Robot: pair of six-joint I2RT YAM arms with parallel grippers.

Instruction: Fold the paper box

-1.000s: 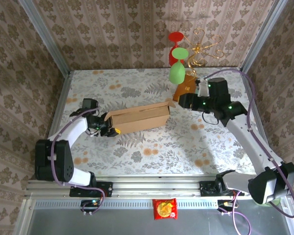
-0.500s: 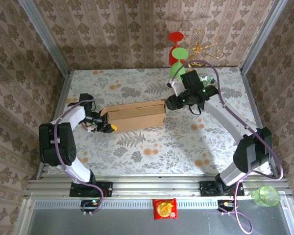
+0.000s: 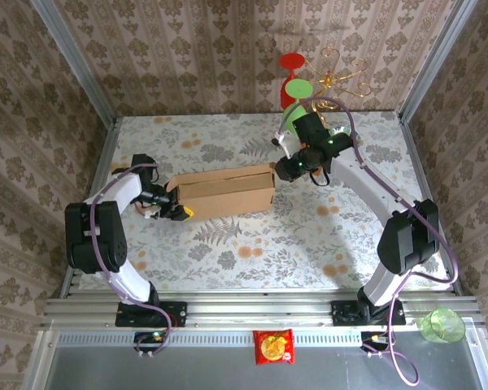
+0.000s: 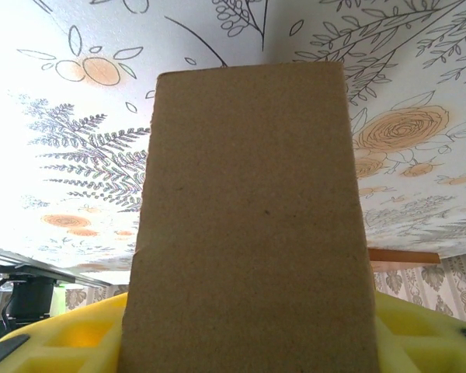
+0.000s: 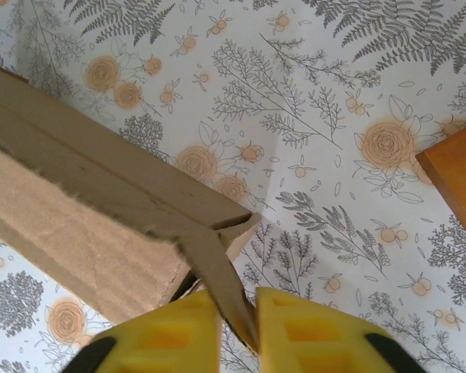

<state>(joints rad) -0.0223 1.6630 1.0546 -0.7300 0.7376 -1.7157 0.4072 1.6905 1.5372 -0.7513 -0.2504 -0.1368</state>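
Note:
The paper box [image 3: 228, 192], a long tan cardboard box, lies across the middle of the flowered table [image 3: 252, 244]. My left gripper [image 3: 172, 210] is at its left end. In the left wrist view a cardboard panel [image 4: 248, 202] fills the space between the yellow fingers [image 4: 54, 342], which press against both its sides. My right gripper [image 3: 281, 168] is at the box's right end. There its yellow fingers [image 5: 171, 330] are closing on a thin loose flap [image 5: 221, 280] that sticks out from the box's corner [image 5: 217, 221].
An orange-brown packet [image 5: 458, 179] lies just right of the box's end. Red and green goblet shapes [image 3: 295, 85] and gold wire [image 3: 342, 79] stand at the back wall. A green cup [image 3: 441, 323] and a red packet [image 3: 272, 345] sit off the table in front.
My right arm swung left to the box's right end and its jaws are closing on the flap. The box's right flap went from raised to flatter. The left gripper has hardly moved.

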